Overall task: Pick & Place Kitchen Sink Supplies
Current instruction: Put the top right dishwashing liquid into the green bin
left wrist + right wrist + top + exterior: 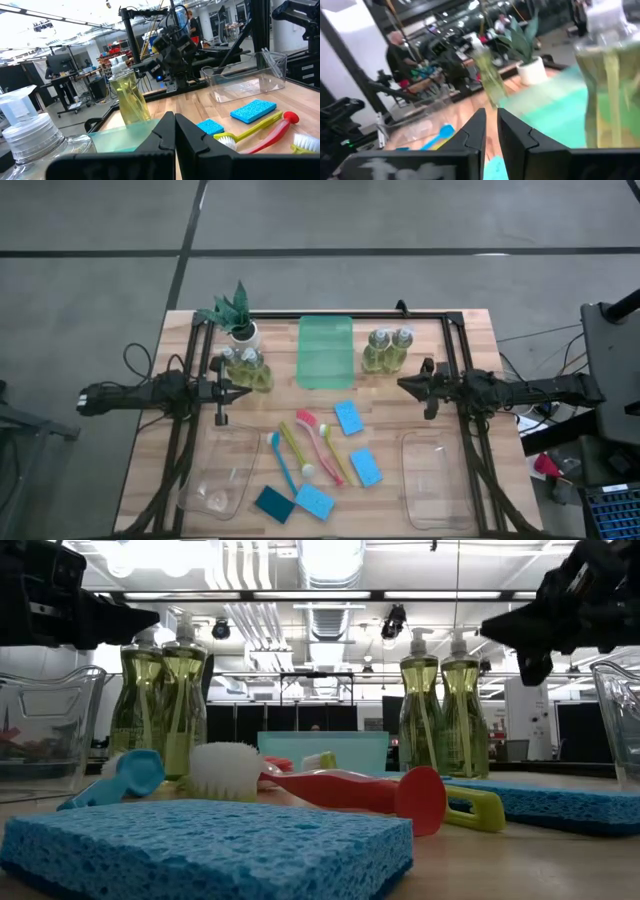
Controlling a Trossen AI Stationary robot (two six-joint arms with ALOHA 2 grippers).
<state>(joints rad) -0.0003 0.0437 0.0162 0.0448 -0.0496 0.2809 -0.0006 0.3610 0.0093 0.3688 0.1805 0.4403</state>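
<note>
Two pairs of clear pump bottles of yellow-green soap stand upright on the table, one pair [246, 368] at the left and one [388, 350] at the right of the green tray [326, 352]. Blue sponges [348, 417] [365, 467] [315, 502], a teal sponge [273, 503] and slim brushes in blue [282, 462], yellow [294, 448] and pink-red [322, 442] lie flat mid-table. My left gripper [240, 391] is shut and empty, above the table beside the left bottles [129, 97]. My right gripper [404, 385] is slightly open and empty, near the right bottles [607, 95].
A spiky green plant in a white pot [237, 318] stands at the far left. Clear plastic bins sit at the near left [220, 475] and near right [436, 480]. A dark frame [455, 320] runs along the table's far edge and sides.
</note>
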